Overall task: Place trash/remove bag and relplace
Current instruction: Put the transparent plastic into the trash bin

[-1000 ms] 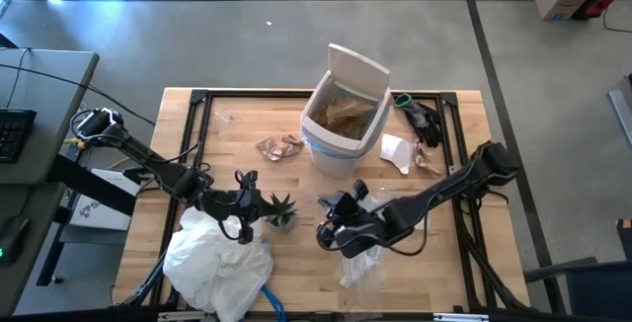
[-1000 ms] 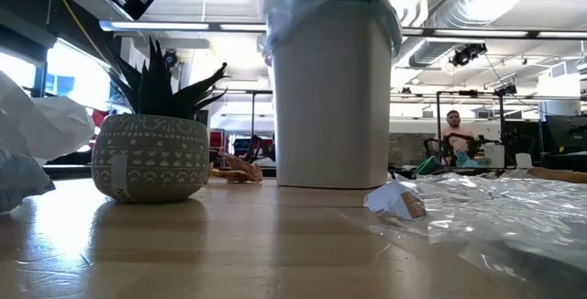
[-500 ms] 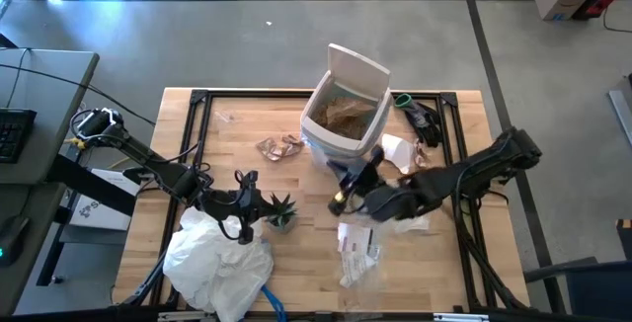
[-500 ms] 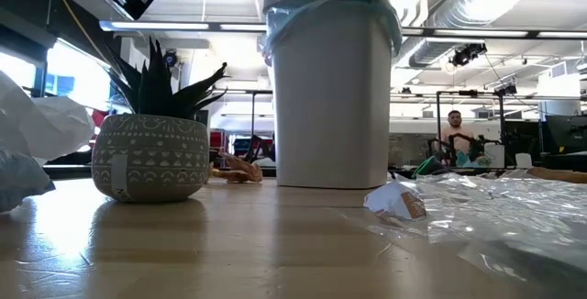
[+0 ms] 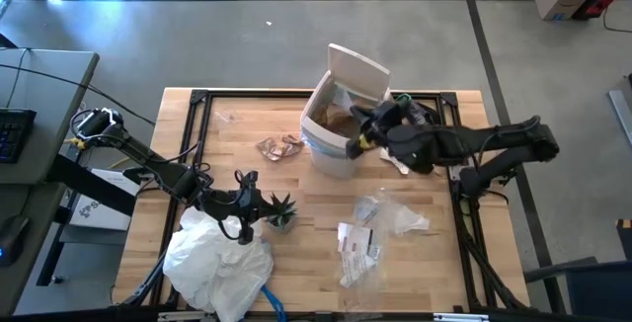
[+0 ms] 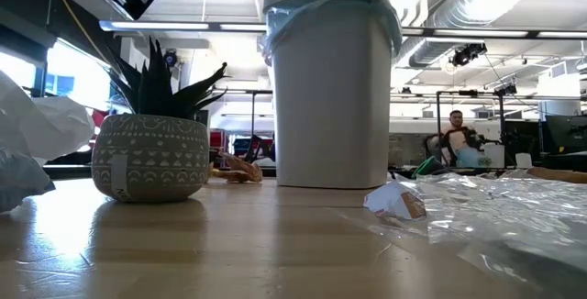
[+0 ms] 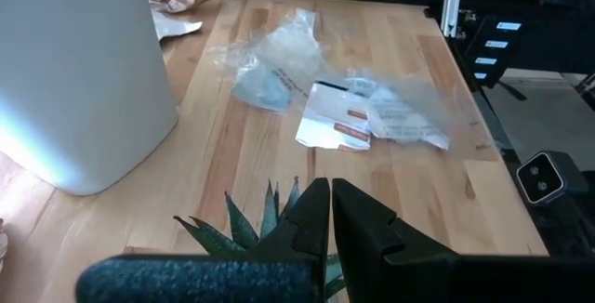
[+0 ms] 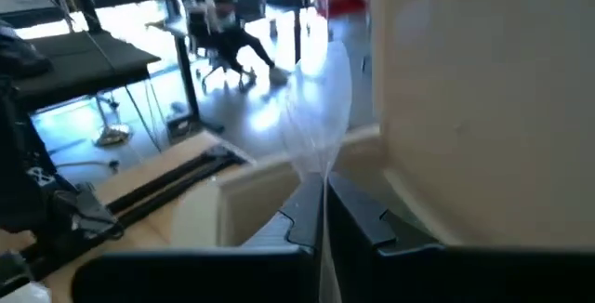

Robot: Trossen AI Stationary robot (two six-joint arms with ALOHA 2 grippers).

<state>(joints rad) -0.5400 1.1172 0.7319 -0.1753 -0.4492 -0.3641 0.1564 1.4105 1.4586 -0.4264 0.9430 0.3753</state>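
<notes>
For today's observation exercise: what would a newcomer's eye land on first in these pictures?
The white bin, lid up, at the table's far middle, with the right gripper at its rim, shut on a clear wrapper. Next, the big white bag heaped at the near left corner, where the left gripper waits by a small plant.

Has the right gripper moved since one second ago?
Yes. The right gripper, shut on a clear wrapper, went from the table's near side up to the white bin.
</notes>
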